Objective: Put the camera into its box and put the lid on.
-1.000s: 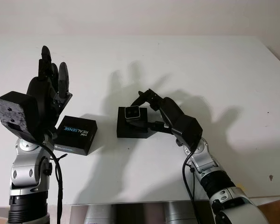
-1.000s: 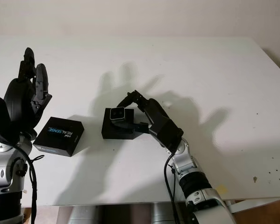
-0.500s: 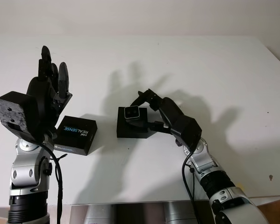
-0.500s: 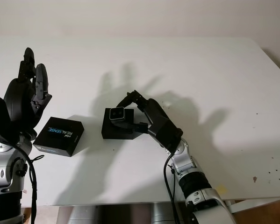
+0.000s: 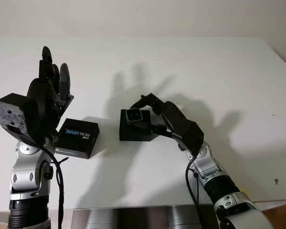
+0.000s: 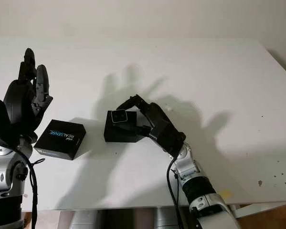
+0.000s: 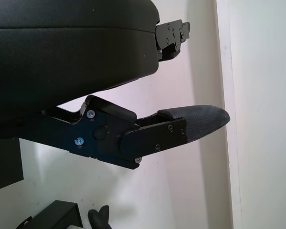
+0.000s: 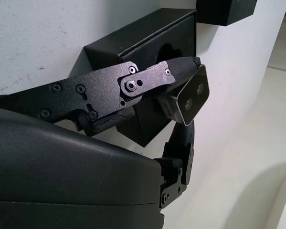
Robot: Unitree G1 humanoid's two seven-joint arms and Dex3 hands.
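One small silver camera point(image 5: 133, 115) sits at the middle of the white table point(image 5: 219, 71), being released onto the open black box point(image 5: 134, 130) by the right hand point(image 5: 154, 112). The right wrist view shows the hand plainly: the fingers point(image 8: 147, 81) are opening around the camera point(image 8: 193, 95), one across its upper edge and another under it, with two lenses showing on its face. Whether the camera's underside already touches the box or hangs slightly clear of it cannot be told, since the fingers and the camera body hide that seam. The inside of the box point(image 8: 147, 43) is mostly hidden too; a single dark rounded cut-out shows in its top face. From the head views the right arm comes in from the bottom right, and its hand covers the box's right side.

Just left of the box, apart from it, the black lid point(image 5: 77, 138) lies flat on the table with its printed lettering facing up. The lid's near left corner is cut off by the left arm in front of it.

The left hand point(image 5: 51, 81) is raised above the table's left side, behind the lid, open and holding nothing, fingers pointing up. Its wrist view shows one finger point(image 7: 190, 123) over bare table.
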